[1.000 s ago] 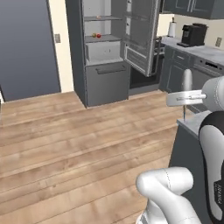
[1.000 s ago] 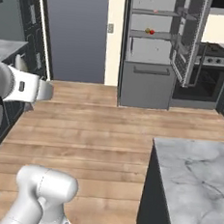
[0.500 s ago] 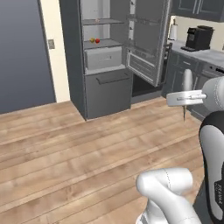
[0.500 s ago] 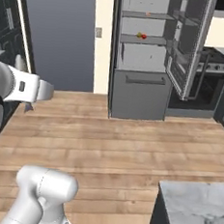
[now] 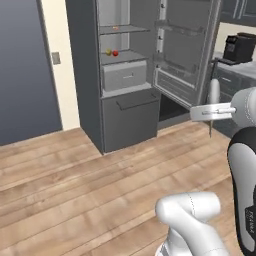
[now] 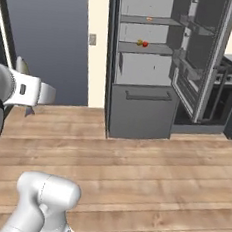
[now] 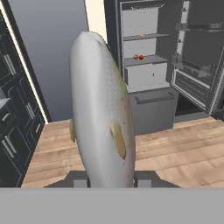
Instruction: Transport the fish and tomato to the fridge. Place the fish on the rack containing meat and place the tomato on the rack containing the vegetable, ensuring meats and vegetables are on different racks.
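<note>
**Fish in hand, fridge dead ahead – what could bite me here**

So rn my pincer point(image 7: 107, 181) is clamped narrow on the fish point(image 7: 103, 113), tail end down between the tips, silvery body sticking straight out along the hand cam. In the left base view I can see the fish point(image 5: 213, 95) poking up above my wrist.

The fridge point(image 5: 125, 75) is well apart from me, door swung open on its right side. Tomato point(image 5: 115, 53) already sits on the middle shelf, towards the back, just beside the yellow-green vegetable point(image 5: 108, 52), so imo that half is done. Meat point(image 5: 115, 28) is the tiny orange lump on the shelf above, towards the middle. That's my target rack.

Worries, tbh:
- The fish is long and I'm only holding one end. Any jerk and it could pivot or slide out onto the wooden floor point(image 5: 75, 190).
- Shelf gaps look tight; the fish could catch a shelf edge going in.
- The open door point(image 5: 185, 50) crowds the right side, so my elbow could clip it.
- Wrong rack = fish beside the veg, fail.
</note>
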Controlling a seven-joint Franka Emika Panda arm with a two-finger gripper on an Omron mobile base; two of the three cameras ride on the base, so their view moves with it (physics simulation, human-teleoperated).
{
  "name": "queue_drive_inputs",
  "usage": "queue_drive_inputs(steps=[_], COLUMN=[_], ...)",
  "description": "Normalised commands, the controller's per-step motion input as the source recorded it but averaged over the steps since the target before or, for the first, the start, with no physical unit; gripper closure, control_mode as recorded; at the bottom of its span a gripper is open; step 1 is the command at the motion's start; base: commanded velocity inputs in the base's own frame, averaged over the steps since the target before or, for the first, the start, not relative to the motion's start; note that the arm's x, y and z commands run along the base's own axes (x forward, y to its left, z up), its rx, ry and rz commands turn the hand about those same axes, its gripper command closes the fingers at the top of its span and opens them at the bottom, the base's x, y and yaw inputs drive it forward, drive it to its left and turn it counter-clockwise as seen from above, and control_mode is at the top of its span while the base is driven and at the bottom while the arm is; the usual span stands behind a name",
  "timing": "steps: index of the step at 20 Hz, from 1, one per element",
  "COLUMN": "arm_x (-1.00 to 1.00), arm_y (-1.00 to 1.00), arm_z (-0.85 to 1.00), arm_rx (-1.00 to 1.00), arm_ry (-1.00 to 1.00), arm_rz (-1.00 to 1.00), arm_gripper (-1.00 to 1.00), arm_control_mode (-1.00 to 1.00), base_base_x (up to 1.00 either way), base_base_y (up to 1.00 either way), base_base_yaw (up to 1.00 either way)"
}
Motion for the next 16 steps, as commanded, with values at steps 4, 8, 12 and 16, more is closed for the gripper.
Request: queue_drive_inputs(steps=[4,8,12,16], arm_x=[0.0,0.0,0.0,0.0], arm_y=[0.0,0.0,0.0,0.0], arm_z=[0.0,0.0,0.0,0.0], arm_rx=[0.0,0.0,0.0,0.0], arm_ry=[0.0,0.0,0.0,0.0], arm_rz=[0.0,0.0,0.0,0.0], arm_gripper=[1.0,1.0,1.0,1.0], arm_control_mode=[1.0,1.0,1.0,1.0], base_base_x=[1.0,1.0,1.0,1.0], base_base_y=[0.15,0.03,-0.15,-0.53], base_base_yaw=[-0.1,-0.08,-0.03,0.0])
